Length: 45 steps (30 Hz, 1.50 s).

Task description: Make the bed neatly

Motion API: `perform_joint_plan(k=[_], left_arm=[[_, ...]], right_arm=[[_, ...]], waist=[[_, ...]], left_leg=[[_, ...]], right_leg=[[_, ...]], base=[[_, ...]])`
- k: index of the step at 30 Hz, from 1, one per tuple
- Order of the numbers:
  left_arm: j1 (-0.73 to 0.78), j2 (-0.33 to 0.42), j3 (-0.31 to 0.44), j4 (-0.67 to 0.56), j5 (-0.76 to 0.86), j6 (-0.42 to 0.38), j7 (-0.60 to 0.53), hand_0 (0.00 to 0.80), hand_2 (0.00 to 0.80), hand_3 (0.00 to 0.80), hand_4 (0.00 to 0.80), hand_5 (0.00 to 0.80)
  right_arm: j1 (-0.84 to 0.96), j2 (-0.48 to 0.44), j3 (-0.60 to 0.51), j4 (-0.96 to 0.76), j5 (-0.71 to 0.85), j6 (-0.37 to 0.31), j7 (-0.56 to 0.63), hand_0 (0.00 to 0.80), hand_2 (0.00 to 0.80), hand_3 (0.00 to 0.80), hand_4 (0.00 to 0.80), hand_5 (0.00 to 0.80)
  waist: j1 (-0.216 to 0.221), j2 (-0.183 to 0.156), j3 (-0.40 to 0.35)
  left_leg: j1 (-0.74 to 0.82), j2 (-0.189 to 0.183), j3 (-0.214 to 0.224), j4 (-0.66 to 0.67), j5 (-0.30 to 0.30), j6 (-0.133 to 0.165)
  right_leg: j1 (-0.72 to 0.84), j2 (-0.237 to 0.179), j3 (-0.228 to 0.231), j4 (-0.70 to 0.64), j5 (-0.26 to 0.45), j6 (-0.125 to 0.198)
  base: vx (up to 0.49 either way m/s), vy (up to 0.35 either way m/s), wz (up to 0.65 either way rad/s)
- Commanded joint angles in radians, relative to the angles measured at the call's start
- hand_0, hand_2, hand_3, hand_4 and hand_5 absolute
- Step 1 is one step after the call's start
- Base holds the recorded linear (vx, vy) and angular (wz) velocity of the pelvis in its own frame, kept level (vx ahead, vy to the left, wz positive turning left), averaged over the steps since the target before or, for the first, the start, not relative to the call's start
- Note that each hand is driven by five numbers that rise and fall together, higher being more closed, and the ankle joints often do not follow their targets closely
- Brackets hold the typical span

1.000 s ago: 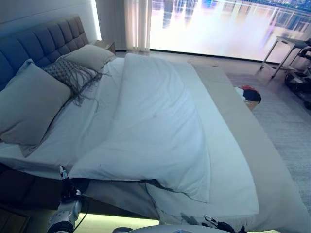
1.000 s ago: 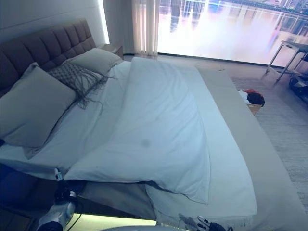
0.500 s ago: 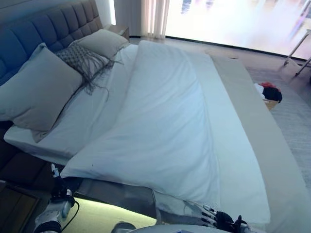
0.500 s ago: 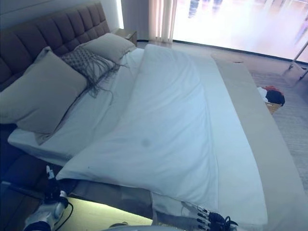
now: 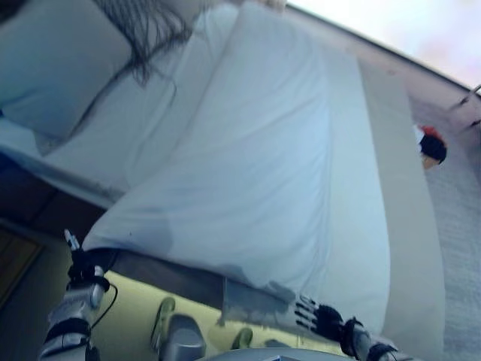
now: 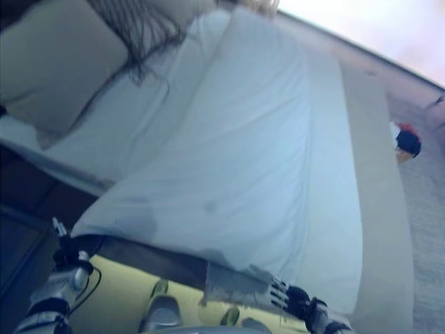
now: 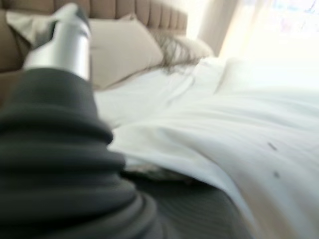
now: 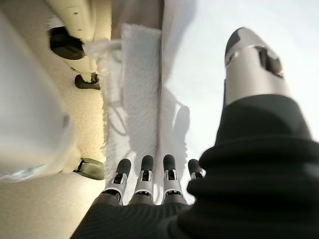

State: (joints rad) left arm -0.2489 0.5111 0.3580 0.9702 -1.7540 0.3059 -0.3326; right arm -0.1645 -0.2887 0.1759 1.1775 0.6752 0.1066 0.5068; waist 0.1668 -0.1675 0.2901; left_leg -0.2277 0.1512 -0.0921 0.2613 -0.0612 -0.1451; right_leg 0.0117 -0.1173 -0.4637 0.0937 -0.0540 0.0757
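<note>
A white duvet [image 5: 248, 173] lies folded back across the bed, its near corner hanging over the bed's side. My left hand [image 5: 79, 271] is low at the bedside, just under that corner; its wrist view [image 7: 60, 149] shows the duvet [image 7: 239, 134] close ahead. My right hand [image 5: 319, 320] is open and empty, its fingers [image 8: 144, 172] straight and pointing at the hanging fringed cloth edge [image 8: 134, 99] beside the duvet [image 8: 199, 59]. Beige pillows [image 5: 52, 60] and a fringed cushion [image 5: 150, 30] lie at the head.
A beige bed runner [image 5: 409, 188] covers the foot of the bed. A basket with red and dark things [image 5: 431, 147] stands on the floor beyond it. A padded headboard [image 7: 149, 12] is behind the pillows. The dark bed frame [image 5: 165, 274] runs between my hands.
The camera has dipped and tilted toward the near bedside, so the whole picture shifted. My right hand has moved a little at the duvet's near edge. The duvet lies as before.
</note>
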Motion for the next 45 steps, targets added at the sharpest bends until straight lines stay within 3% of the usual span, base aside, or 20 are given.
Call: perform_joint_plan(k=[1,8,13,15,21,27,30,34,37,41,45], left_arm=[[0.018,0.321,0.366,-0.003,-0.218,-0.426,-0.058,0.000,0.000,0.000,0.000,0.000],[-0.001,0.317,0.364,0.017,-0.218,-0.472,-0.032,0.000,0.000,0.000,0.000,0.000],[0.024,0.304,0.406,0.013,-0.218,-0.513,-0.003,0.000,0.000,0.000,0.000,0.000],[0.033,0.311,0.418,0.018,-0.218,-0.516,0.000,0.000,0.000,0.000,0.000,0.000],[0.016,0.344,0.418,0.070,-0.218,-0.459,-0.005,0.000,0.000,0.000,0.000,0.000],[0.001,0.322,0.396,0.080,-0.218,-0.447,-0.002,0.000,0.000,0.000,0.000,0.000],[0.004,0.324,0.391,0.116,-0.218,-0.400,-0.020,0.000,0.000,0.000,0.000,0.000],[-0.014,0.320,0.341,0.148,-0.218,-0.279,-0.096,0.000,0.000,0.000,0.000,0.000],[-0.023,0.303,0.308,0.150,-0.218,-0.244,-0.133,0.000,0.000,0.000,0.000,0.000],[-0.024,0.278,0.211,0.125,-0.218,-0.157,-0.221,0.000,0.000,0.000,0.000,0.000],[-0.032,0.240,0.135,0.078,-0.176,-0.127,-0.256,0.000,0.000,0.000,0.000,0.000]], right_arm=[[0.010,-0.066,-0.011,-0.060,0.049,-0.030,-0.006,0.000,0.000,0.000,0.000,0.000],[-0.052,-0.143,-0.044,-0.049,0.043,-0.031,0.016,0.000,0.000,0.000,0.000,0.000],[-0.095,-0.198,-0.069,-0.024,0.014,-0.008,0.035,0.000,0.000,0.000,0.000,0.000],[-0.103,-0.216,-0.069,-0.014,0.015,-0.011,0.046,0.000,0.000,0.000,0.000,0.000],[-0.148,-0.273,-0.051,0.002,0.011,-0.016,0.063,0.000,0.000,0.000,0.000,0.000],[-0.176,-0.291,-0.034,-0.050,0.030,-0.016,0.100,0.000,0.000,0.000,0.000,0.000],[-0.174,-0.312,-0.042,-0.048,0.016,-0.012,0.107,0.000,0.000,0.000,0.000,0.000],[-0.187,-0.329,-0.052,-0.029,0.019,-0.021,0.123,0.000,0.000,0.000,0.000,0.000],[-0.194,-0.326,-0.054,-0.037,0.014,-0.021,0.122,0.000,0.000,0.000,0.000,0.000],[-0.206,-0.327,-0.042,-0.078,0.015,0.000,0.098,0.000,0.000,0.000,0.000,0.000],[-0.198,-0.332,-0.051,-0.096,0.019,0.003,0.092,0.000,0.000,0.000,0.000,0.000]], waist=[[0.137,0.057,0.045],[0.129,0.056,0.124],[0.140,0.063,0.161],[0.142,0.066,0.169],[0.142,0.073,0.194],[0.139,0.067,0.202],[0.130,0.070,0.202],[0.123,0.072,0.204],[0.123,0.071,0.203],[0.118,0.066,0.204],[0.114,0.065,0.206]], left_leg=[[-0.130,-0.070,0.007,0.211,-0.108,0.066],[-0.268,-0.073,-0.010,0.316,-0.136,0.075],[-0.321,-0.082,0.001,0.337,-0.117,0.084],[-0.333,-0.084,-0.006,0.358,-0.145,0.084],[-0.421,-0.080,-0.007,0.433,-0.162,0.093],[-0.491,-0.079,-0.011,0.507,-0.187,0.097],[-0.519,-0.075,-0.011,0.533,-0.192,0.100],[-0.551,-0.078,-0.013,0.558,-0.196,0.105],[-0.563,-0.078,-0.014,0.566,-0.198,0.105],[-0.574,-0.073,-0.017,0.571,-0.195,0.105],[-0.578,-0.066,-0.012,0.561,-0.185,0.104]], right_leg=[[-0.099,-0.209,0.056,0.239,-0.031,0.051],[-0.262,-0.230,0.094,0.410,-0.088,0.045],[-0.348,-0.257,0.093,0.477,-0.090,0.041],[-0.371,-0.262,0.108,0.518,-0.117,0.049],[-0.480,-0.279,0.124,0.642,-0.155,0.036],[-0.569,-0.281,0.139,0.734,-0.190,0.028],[-0.606,-0.281,0.156,0.771,-0.203,0.023],[-0.650,-0.281,0.170,0.806,-0.209,0.019],[-0.664,-0.280,0.172,0.817,-0.213,0.019],[-0.680,-0.278,0.172,0.830,-0.215,0.018],[-0.680,-0.275,0.170,0.819,-0.207,0.019]], base=[[-0.136,0.030,0.13],[-0.121,0.055,0.06],[-0.131,0.129,-0.02],[-0.035,0.090,0.01],[-0.090,0.084,0.00],[-0.062,0.041,0.01],[-0.042,0.033,0.00],[-0.049,-0.005,-0.02],[-0.028,-0.005,0.00],[-0.016,-0.007,0.00],[-0.016,-0.012,0.02]])
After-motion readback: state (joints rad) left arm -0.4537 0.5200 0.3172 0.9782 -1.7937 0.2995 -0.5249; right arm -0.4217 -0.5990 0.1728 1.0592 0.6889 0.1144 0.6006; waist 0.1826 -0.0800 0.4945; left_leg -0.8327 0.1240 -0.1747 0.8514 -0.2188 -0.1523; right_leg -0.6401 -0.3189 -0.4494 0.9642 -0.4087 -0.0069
